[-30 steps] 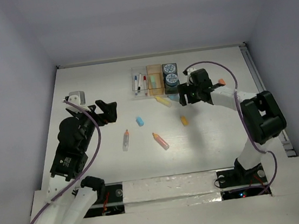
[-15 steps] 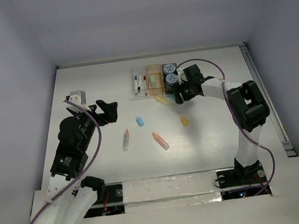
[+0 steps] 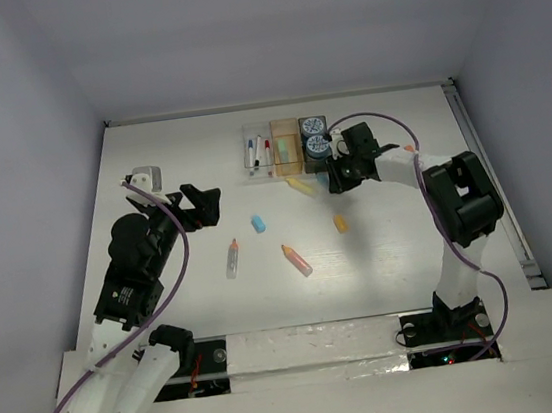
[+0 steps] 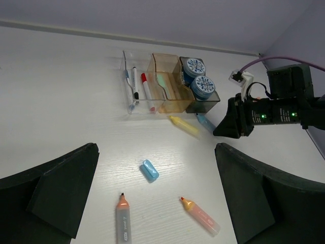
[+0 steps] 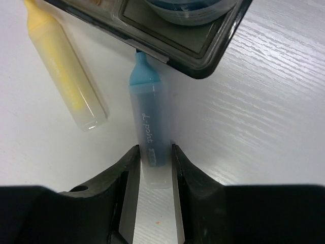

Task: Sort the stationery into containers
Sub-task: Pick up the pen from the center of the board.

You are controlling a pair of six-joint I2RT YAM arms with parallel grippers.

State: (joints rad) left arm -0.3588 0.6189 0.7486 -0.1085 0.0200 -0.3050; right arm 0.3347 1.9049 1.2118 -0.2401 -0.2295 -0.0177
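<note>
Blue-capped and clear-bodied, the blue marker [image 5: 150,117] is lying flat on the table [image 3: 412,250]. Its tip is touching the outer wall of the dark bin [image 5: 216,53], so it is outside the row of bins. The right claw [image 5: 151,152] is pinching its clear rear end, one finger pressing on each side, and the marker is not yet lifted. A yellow marker [image 5: 66,76] is lying just beside it, angled away and apart from the fingers. Inside the dark bin a blue-white roll [image 5: 193,7] is sitting just beyond the marker's tip.

The step in hand looks like the pick. The grip is sitting far back on the body, so the capped end may droop once it leaves the table; a firm squeeze before lifting would help. Drawing back a little from the bin wall first, then rising straight, should keep the tip from catching the rim and the fingers from nudging the yellow marker. The orange bin [image 4: 157,63] is holding a pale green piece that seems to be a marker, so it is probably the target, while the clear bin [image 4: 127,61] is holding pens. A high carry past the dark bin would clear the rolls.

Farther out, the left claw [image 3: 203,205] is hovering spread wide and holding nothing, well apart from the bins. A small blue piece [image 4: 149,170] and orange-capped markers [image 4: 122,218] are lying loose on the table below it.
</note>
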